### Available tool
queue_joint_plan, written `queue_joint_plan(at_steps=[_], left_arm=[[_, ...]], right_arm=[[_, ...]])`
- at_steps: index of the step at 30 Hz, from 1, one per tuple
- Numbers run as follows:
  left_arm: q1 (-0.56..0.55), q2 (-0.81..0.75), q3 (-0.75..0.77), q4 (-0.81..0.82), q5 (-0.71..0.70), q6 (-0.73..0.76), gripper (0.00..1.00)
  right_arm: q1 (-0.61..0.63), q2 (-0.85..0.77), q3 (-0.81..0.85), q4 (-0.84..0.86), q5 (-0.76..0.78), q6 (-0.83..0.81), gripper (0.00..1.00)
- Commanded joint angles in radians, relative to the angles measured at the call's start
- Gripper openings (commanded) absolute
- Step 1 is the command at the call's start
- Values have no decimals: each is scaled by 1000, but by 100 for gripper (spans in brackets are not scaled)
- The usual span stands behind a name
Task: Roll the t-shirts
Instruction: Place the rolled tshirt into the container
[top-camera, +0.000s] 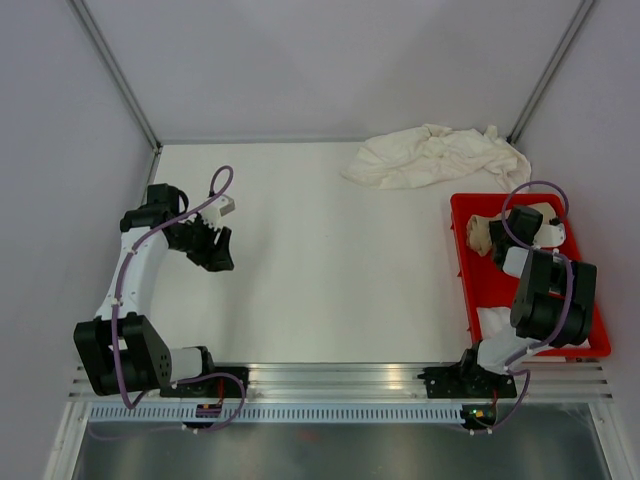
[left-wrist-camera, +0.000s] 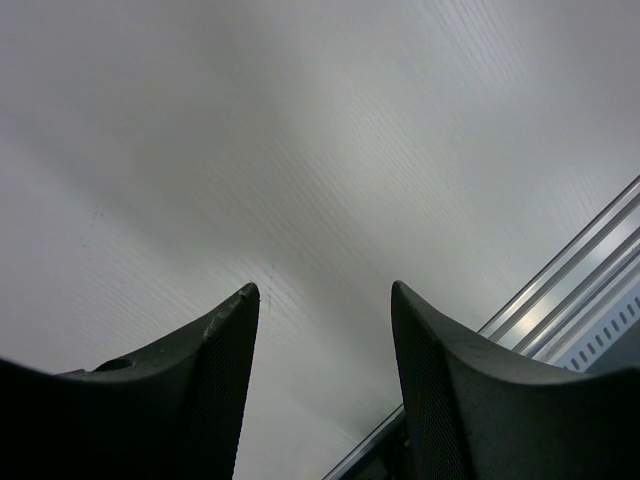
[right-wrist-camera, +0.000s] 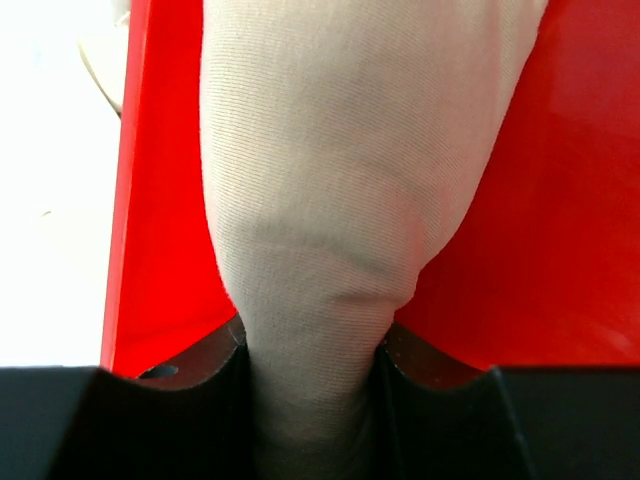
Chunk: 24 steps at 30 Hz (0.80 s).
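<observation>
A rolled tan t-shirt (top-camera: 483, 233) lies in the far end of the red tray (top-camera: 466, 262). My right gripper (top-camera: 505, 243) is shut on it; in the right wrist view the tan cloth (right-wrist-camera: 330, 200) is squeezed between my two fingers (right-wrist-camera: 215, 365). A crumpled cream-white t-shirt (top-camera: 432, 157) lies on the table at the back right. Another white cloth (top-camera: 494, 324) lies in the near end of the tray. My left gripper (top-camera: 217, 248) is open and empty over the bare table at the left; its fingertips (left-wrist-camera: 225, 330) stand apart.
The white table (top-camera: 330, 270) is walled at the back and sides. An aluminium rail (top-camera: 340, 378) runs along the near edge and shows in the left wrist view (left-wrist-camera: 570, 280). The tray's red floor (right-wrist-camera: 540, 250) surrounds the held shirt.
</observation>
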Motion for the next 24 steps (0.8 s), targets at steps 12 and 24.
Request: queue_joint_plan(at_steps=[12, 24], left_arm=[[7, -3, 61, -20, 0, -25, 61], [8, -16, 41, -21, 19, -14, 61]], right_arm=[[10, 136, 113, 190, -55, -10, 47], [10, 184, 119, 253, -83, 33, 57]])
